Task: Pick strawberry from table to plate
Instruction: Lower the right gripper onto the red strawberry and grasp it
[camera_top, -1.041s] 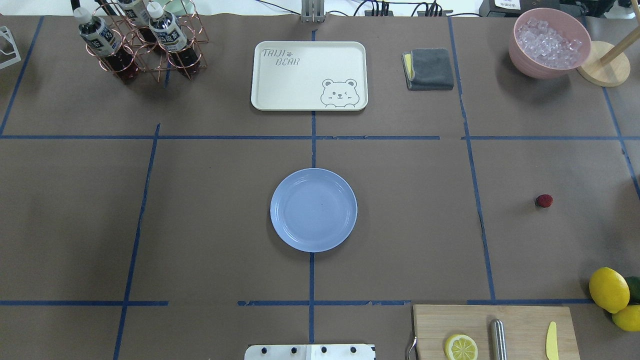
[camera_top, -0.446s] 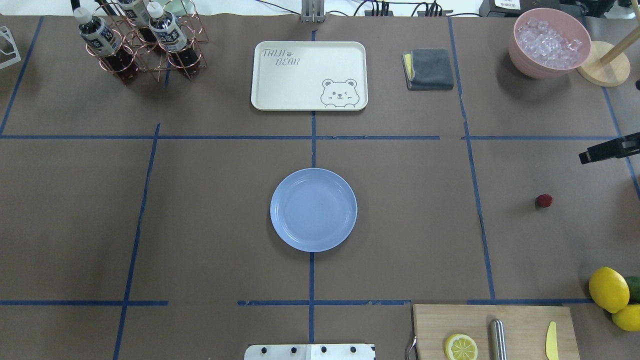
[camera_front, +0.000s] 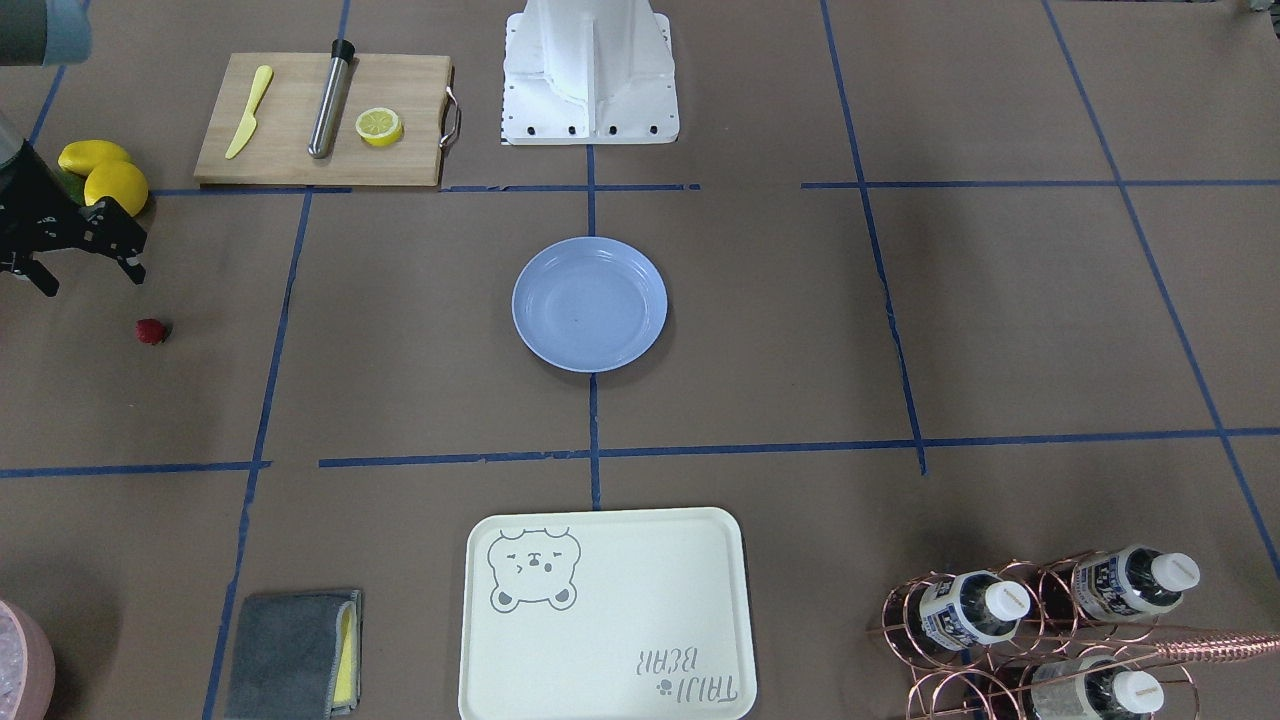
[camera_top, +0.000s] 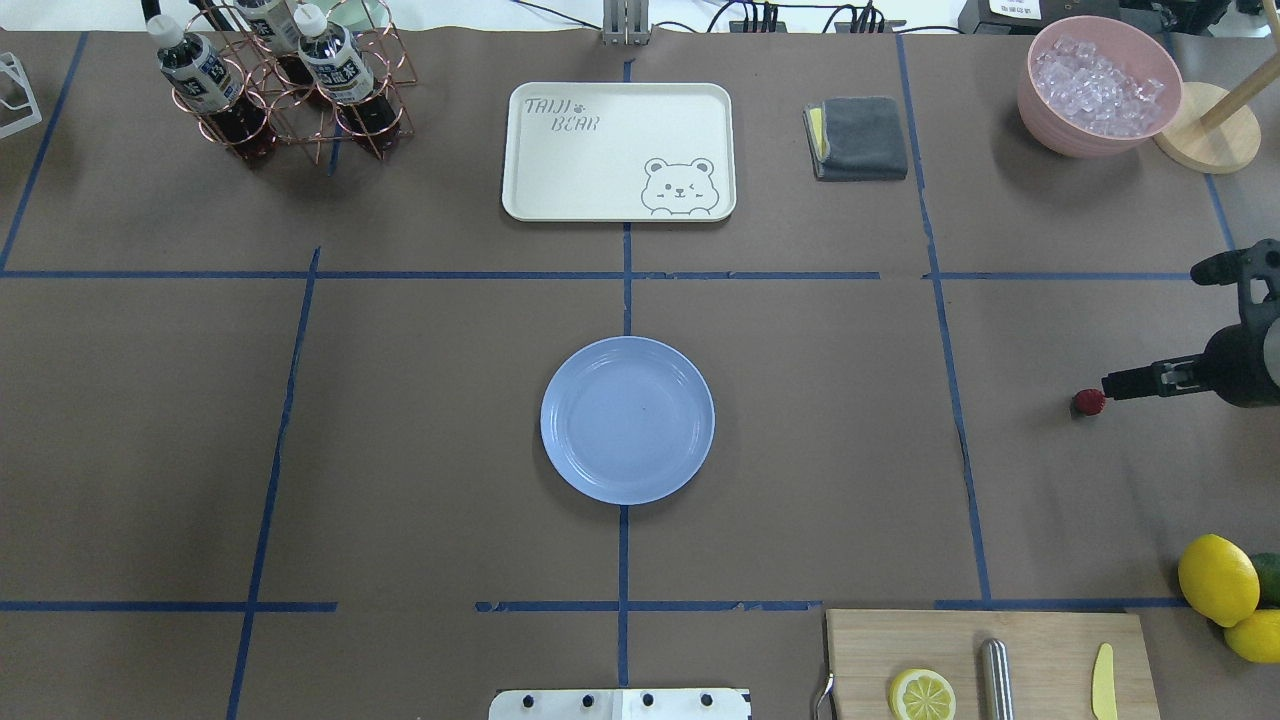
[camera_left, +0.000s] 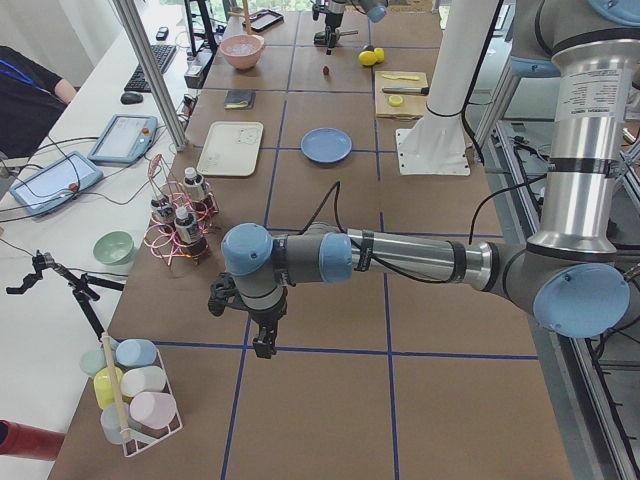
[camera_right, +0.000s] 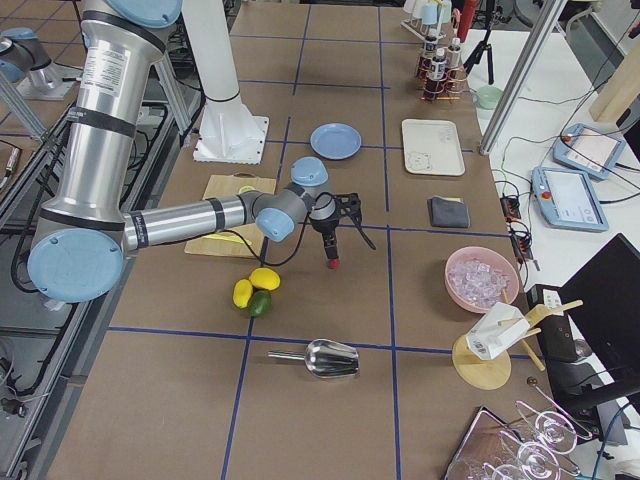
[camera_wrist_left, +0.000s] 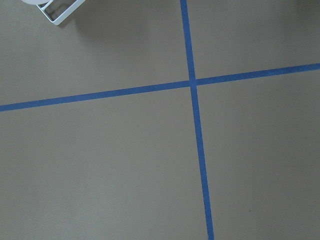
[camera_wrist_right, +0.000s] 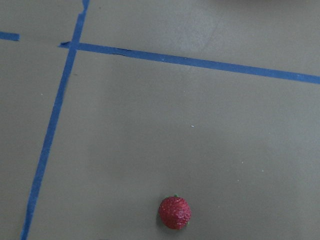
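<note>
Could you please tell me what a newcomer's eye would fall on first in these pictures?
The light blue plate stands out, alone and empty at the middle of the table. Far off to the robot's right lies the tiny red strawberry, with the right hand open close by it. The yellow lemons near the cutting board also catch the eye.
</note>
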